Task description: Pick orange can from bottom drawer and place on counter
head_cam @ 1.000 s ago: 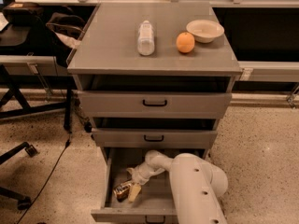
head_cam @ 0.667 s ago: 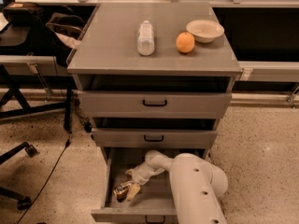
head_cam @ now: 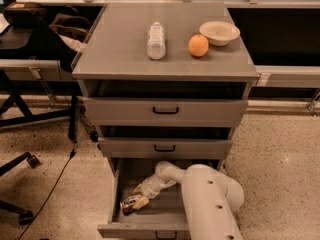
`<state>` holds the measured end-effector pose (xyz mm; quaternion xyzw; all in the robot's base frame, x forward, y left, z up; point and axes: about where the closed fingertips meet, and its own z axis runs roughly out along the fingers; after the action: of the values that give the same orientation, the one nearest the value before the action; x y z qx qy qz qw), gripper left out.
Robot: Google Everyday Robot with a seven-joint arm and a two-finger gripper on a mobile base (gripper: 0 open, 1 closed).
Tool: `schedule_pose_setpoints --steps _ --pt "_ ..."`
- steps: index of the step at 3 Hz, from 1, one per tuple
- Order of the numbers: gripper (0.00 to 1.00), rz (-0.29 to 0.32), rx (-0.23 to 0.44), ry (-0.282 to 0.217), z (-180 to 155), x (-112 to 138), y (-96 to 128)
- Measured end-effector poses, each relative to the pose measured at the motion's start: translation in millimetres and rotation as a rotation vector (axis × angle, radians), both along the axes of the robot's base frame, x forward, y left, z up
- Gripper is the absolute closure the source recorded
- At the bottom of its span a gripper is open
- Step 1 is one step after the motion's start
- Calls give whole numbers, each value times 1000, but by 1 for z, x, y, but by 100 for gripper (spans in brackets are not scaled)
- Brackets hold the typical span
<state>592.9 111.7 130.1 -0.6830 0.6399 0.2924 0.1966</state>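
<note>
The orange can [head_cam: 128, 204] lies on its side in the front left part of the open bottom drawer [head_cam: 145, 228]. My gripper [head_cam: 139, 196] reaches down into that drawer from the right and sits right at the can's right end, touching or nearly touching it. The white arm [head_cam: 205, 204] covers the drawer's right half. The counter [head_cam: 120, 49] is the grey top of the cabinet, above the drawers.
On the counter stand a clear plastic bottle [head_cam: 156, 40], a round orange fruit [head_cam: 198, 45] and a pale bowl [head_cam: 219, 32]. The top drawer [head_cam: 165, 110] and middle drawer [head_cam: 165, 147] are pulled out a little. Desk legs and a cable [head_cam: 55, 179] are at the left.
</note>
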Motion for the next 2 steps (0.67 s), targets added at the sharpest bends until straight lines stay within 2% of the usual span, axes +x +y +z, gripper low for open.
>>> schedule_pose_setpoints --steps 1,2 --pt "95 0 0 0 0 0 0" --pt "100 -11 -3 -4 1 1 1"
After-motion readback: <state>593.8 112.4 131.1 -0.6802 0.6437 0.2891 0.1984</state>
